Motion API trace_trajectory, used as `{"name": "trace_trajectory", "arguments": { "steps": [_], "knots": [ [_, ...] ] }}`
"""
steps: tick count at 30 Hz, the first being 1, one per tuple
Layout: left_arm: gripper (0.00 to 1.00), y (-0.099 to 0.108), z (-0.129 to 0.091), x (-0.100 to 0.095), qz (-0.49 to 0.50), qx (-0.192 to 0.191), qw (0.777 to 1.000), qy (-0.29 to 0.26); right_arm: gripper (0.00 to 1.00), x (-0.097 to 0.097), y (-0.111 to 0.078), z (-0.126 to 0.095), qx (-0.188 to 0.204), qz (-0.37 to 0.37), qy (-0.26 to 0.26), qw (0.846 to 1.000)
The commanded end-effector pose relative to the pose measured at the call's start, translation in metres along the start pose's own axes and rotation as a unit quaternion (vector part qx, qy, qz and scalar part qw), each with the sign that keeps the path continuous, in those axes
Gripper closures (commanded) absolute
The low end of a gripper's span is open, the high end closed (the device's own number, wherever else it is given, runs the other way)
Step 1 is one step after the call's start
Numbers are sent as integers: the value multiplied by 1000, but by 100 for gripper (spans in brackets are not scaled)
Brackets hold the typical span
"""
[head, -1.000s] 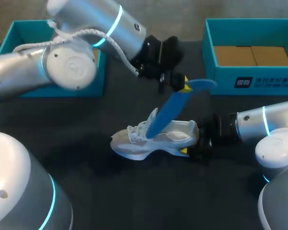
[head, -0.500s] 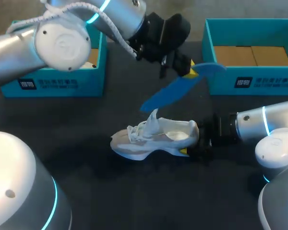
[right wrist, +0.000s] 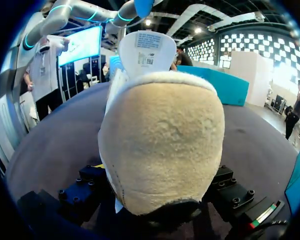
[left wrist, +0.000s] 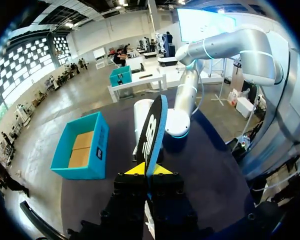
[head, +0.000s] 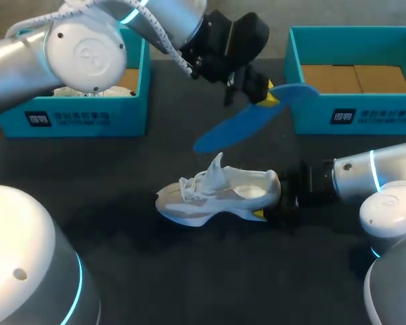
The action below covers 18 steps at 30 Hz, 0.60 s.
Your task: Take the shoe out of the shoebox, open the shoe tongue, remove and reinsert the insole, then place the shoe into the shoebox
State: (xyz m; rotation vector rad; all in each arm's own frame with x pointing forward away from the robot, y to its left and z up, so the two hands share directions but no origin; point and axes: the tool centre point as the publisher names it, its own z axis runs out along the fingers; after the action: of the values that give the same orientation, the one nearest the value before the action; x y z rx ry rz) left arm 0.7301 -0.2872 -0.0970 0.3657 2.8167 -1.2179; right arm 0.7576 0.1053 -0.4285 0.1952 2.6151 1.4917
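- The left gripper has lifted the long blue foam insole clear of the shoe, toward 1 o'clock, pinching it partway along.
- The white lace-up shoe sits mid-table. The right gripper, at its 3 o'clock, squeezes the heel.
- The insole is out. Next, probably, slide it back in.

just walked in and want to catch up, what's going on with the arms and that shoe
The left gripper is shut on the blue insole and holds it in the air above the white shoe. The right gripper grips the shoe's heel. The shoe stands upright on the table with its tongue raised. So the insole is out and not yet back in. The left box and right box sit at the back.
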Motion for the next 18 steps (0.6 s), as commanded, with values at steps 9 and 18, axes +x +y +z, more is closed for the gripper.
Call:
{"name": "trace_trajectory", "arguments": {
  "steps": [9,18],
  "knots": [
    [100,1,0,0,0,0,1000,0,100,1,0,2,3,0,0,1000],
    [100,-14,-1,8,-25,33,999,9,100,1,0,2,3,0,0,1000]
  ]
}}
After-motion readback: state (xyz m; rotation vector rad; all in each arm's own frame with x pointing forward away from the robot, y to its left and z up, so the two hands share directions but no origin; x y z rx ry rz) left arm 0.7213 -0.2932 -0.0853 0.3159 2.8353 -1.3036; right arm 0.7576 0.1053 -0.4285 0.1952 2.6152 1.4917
